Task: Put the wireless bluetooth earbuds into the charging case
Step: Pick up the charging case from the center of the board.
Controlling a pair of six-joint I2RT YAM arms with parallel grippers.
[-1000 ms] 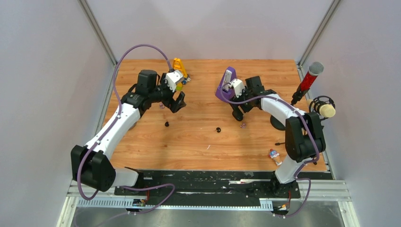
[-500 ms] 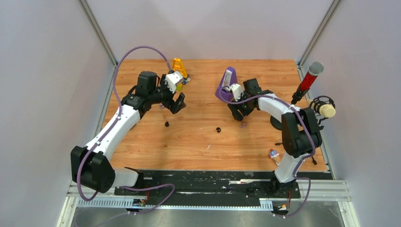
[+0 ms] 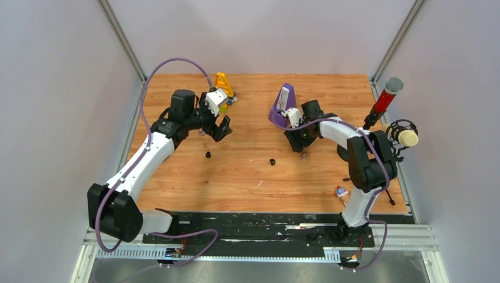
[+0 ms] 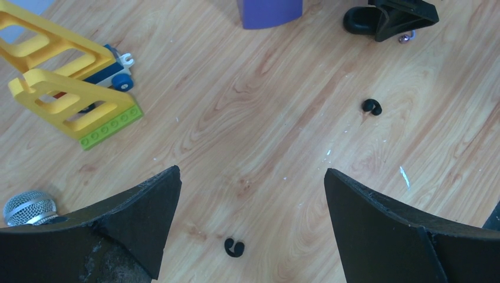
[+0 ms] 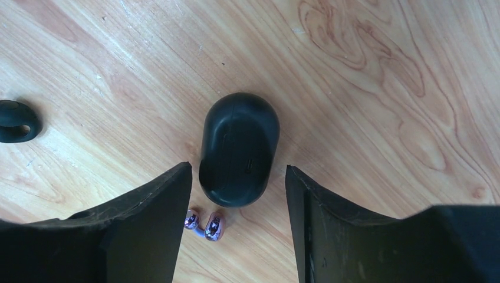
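Two tiny black earbuds lie on the wood table: one (image 3: 208, 154) below my left gripper, one (image 3: 272, 161) near the middle. In the left wrist view the near earbud (image 4: 234, 247) lies between and below my fingers, and the far one (image 4: 371, 107) is to the right. My left gripper (image 3: 219, 131) (image 4: 252, 172) is open and empty above the table. The glossy black charging case (image 5: 239, 147) lies closed on the table. My right gripper (image 5: 239, 171) (image 3: 299, 143) is open, its fingers on either side of the case's near end. The case is hidden under it in the top view.
Tiny purple beads (image 5: 203, 223) (image 3: 303, 155) lie beside the case. A black ring-shaped piece (image 5: 15, 121) lies to its left. A purple wedge-shaped object (image 3: 285, 106), a yellow toy (image 3: 224, 85) (image 4: 65, 88), a red microphone (image 3: 386, 97) and a foam-tipped microphone (image 3: 404, 134) stand around.
My right gripper has come down a little, toward the table. My left arm has hardly moved. The earbuds have not moved.
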